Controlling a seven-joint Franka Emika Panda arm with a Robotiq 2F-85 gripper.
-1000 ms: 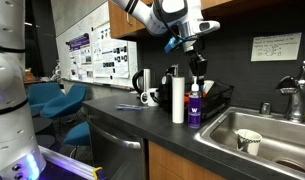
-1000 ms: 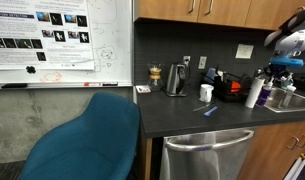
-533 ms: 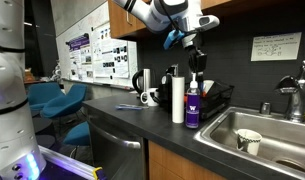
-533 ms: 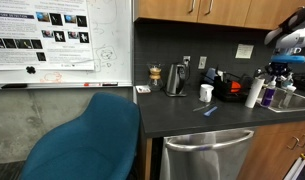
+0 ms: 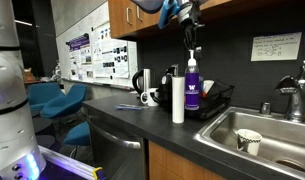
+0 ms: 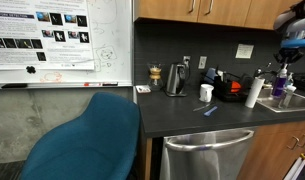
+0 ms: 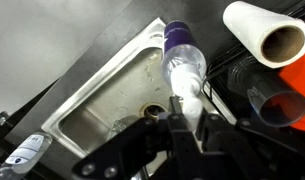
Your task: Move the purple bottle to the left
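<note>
Dark worktop w/ sink. Arm's fingers clamped on purple bottle at its white top. Bottle hangs upright, off worktop, just beside paper-towel roll. Label & wall note text unreadable.

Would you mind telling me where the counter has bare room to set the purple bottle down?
Bare counter lies in front of the kettle and mug, out to the front edge, apart from two utensils. It is crowded by the paper-towel roll, the dish rack and the sink, where the gripper holds the purple bottle aloft.
</note>
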